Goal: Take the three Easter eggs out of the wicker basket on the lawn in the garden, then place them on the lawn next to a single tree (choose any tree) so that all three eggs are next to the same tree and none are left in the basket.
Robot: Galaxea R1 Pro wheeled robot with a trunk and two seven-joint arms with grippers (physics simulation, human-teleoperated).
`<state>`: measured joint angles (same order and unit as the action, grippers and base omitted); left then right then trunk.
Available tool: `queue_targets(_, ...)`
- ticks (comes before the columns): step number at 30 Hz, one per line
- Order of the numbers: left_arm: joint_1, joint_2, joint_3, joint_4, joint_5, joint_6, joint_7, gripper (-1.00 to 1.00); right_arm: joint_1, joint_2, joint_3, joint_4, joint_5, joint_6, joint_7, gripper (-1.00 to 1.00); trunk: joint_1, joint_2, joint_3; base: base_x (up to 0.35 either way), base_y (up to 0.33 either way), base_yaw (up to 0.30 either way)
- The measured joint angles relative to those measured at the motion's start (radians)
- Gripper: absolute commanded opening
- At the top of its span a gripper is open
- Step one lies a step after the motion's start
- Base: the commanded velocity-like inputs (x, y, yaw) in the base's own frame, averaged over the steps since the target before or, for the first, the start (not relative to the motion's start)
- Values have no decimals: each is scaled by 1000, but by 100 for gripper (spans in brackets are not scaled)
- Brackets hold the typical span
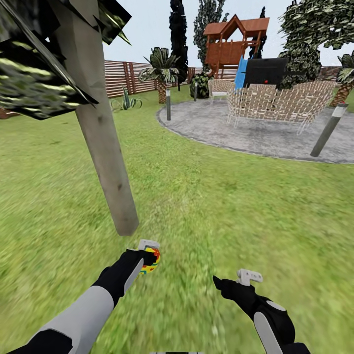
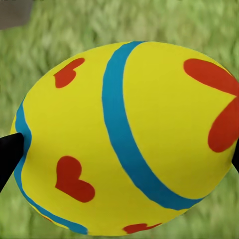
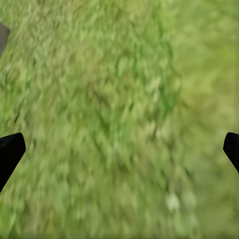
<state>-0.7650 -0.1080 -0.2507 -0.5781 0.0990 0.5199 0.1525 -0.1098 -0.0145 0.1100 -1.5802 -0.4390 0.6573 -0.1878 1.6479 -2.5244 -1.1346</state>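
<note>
Egg in left gripper, beside tree trunk on lawn.

Left gripper (image 1: pixel 149 256), lower centre-left of the head view: closed on one yellow egg (image 1: pixel 152 261) with blue band and red hearts, held over the lawn (image 1: pixel 206 206) just below the base of the tree (image 1: pixel 105 147) trunk. Right gripper (image 1: pixel 246 278), lower right: fingers spread wide, nothing between them, grass beneath. Upper right: grey paved patio (image 1: pixel 255 135), woven seats (image 1: pixel 275 103), playset (image 1: pixel 233 44); wooden fence (image 1: pixel 130 76) behind.

No text, label, brand or number can be read anywhere in these pictures.
</note>
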Motion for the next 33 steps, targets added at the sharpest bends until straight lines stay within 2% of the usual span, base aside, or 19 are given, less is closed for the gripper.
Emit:
queue_targets(12,0,-2,0,3,-3,1,-1,-100,0,0,0,0,0,0,0,100,0,0,0,254,0,0)
queue_targets(18,0,0,0,2,-2,0,-1,-100,0,0,0,0,0,0,0,100,0,0,0,47,0,0)
queue_targets(29,1,2,0,-7,0,-4,-3,-100,0,0,0,-1,0,0,0,100,5,-3,-42,1,0,0)
queue_targets(33,3,4,0,-8,-2,-27,0,-100,0,0,0,-2,0,0,0,100,7,-3,-58,0,0,0)
